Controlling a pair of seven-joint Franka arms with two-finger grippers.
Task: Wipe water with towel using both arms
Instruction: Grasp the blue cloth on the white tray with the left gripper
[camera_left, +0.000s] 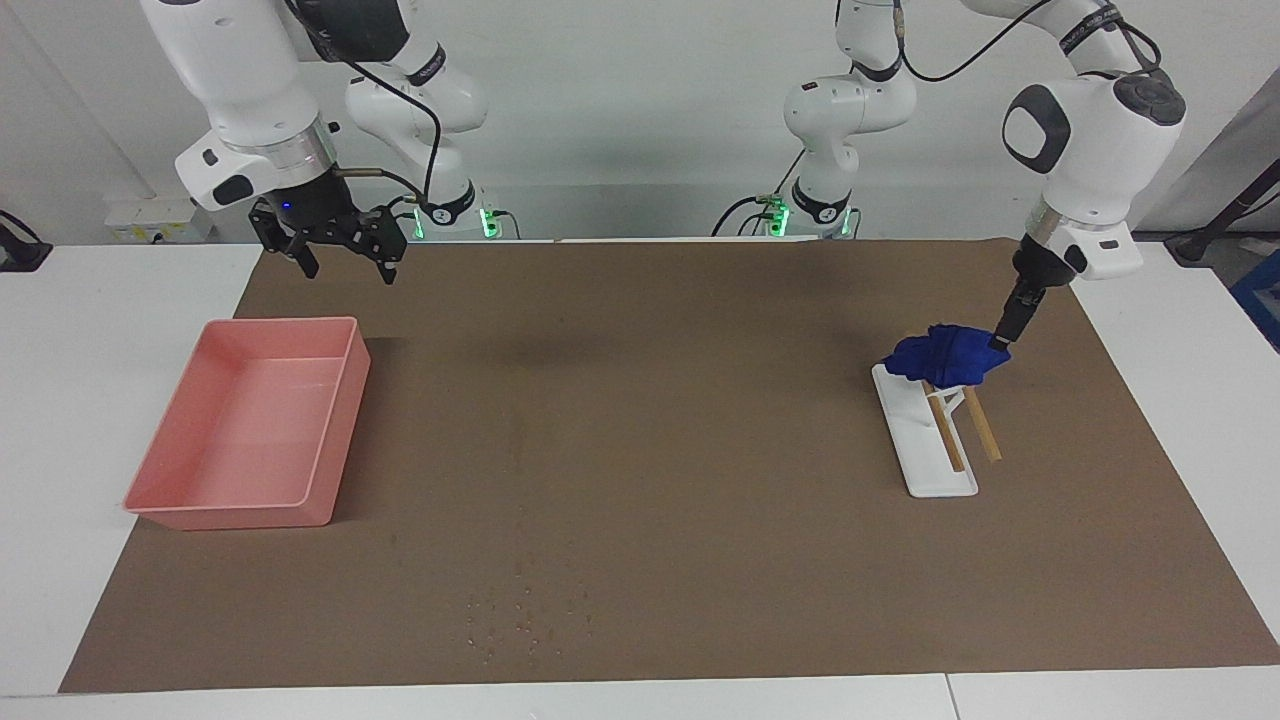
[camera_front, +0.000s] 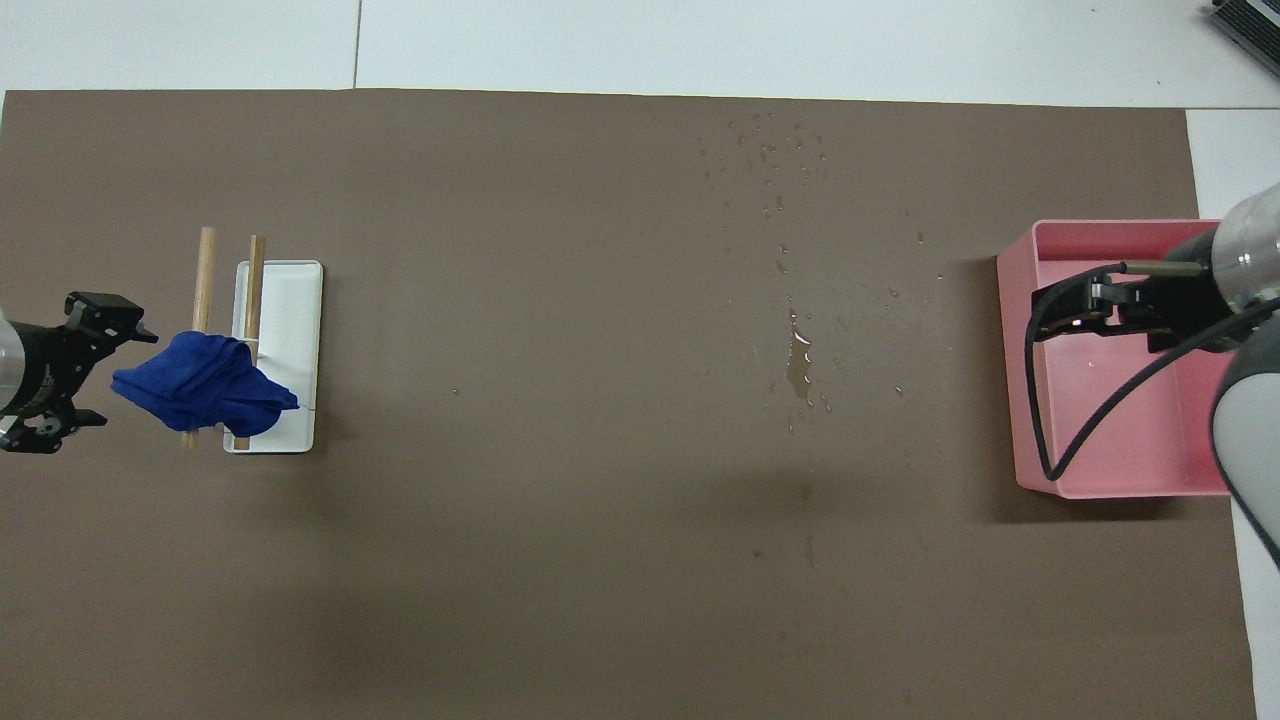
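Observation:
The deep-blue towel (camera_left: 945, 358) hangs in a lump over two wooden rods (camera_left: 985, 425) of a white rack (camera_left: 940, 470) toward the left arm's end of the table. My left gripper (camera_left: 1003, 340) is down at the towel's edge. In the overhead view my left gripper (camera_front: 125, 378) is open, its fingers either side of the corner of the towel (camera_front: 200, 385). My right gripper (camera_left: 345, 268) is open and empty, raised; from above my right gripper (camera_front: 1065, 310) is over the pink tray (camera_front: 1010, 400). Water drops (camera_left: 520, 610) lie mid-mat, farther from the robots.
The pink tray (camera_left: 330, 440) sits toward the right arm's end of the brown mat (camera_left: 650, 450). A trail of water (camera_front: 795, 360) runs across the mat toward its edge farthest from the robots (camera_front: 770, 150). White table borders the mat.

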